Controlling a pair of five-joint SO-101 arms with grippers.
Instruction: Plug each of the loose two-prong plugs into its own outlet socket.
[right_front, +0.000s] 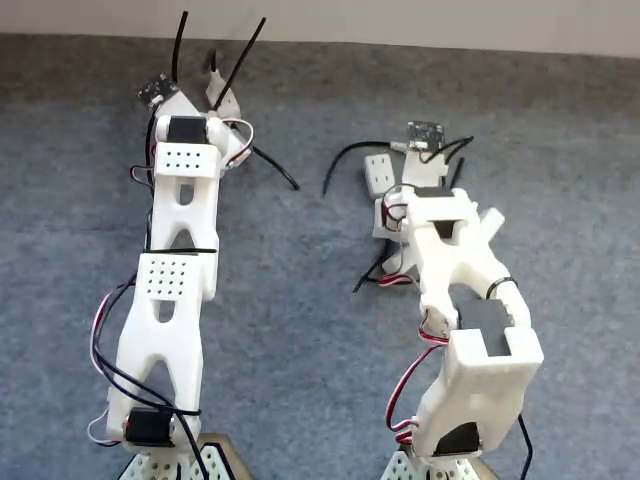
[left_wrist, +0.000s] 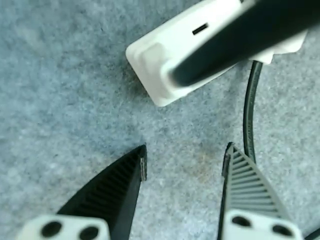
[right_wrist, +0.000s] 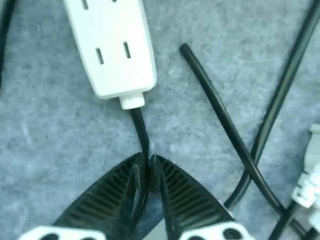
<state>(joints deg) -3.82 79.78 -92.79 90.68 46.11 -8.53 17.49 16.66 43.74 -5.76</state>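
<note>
Although both arms are reaching over the far part of the grey bench (right_front: 300, 330), the task is looking barely begun. The right gripper (right_wrist: 148, 161) is pinching its fingers closed on the thin black cord (right_wrist: 140, 125) just where that cord is leaving the white outlet strip (right_wrist: 112, 45). The slots facing the camera on that strip are sitting empty, with no prongs in them. So this arm is holding the strip's own lead rather than a plug, probably to steady or place the strip. Two loose black cords (right_wrist: 225, 120) are crossing just beside it. A white ribbed piece (right_wrist: 310, 192) at the edge may be a plug body, though I cannot tell.

The left gripper (left_wrist: 186, 155) is hovering with its fingers spread open and gripping nothing, near a second white outlet block (left_wrist: 160, 65) lying on the bench. The one slot showing on it is empty too. A dark blurred cord (left_wrist: 250, 35) is passing across it close to the lens, and a black cable (left_wrist: 248, 110) is running beside one finger.

As I am judging it, no plug is seated anywhere visible, so every insertion is remaining. Each plug is waiting to be picked up, lined up with its slots and pushed home.
</note>
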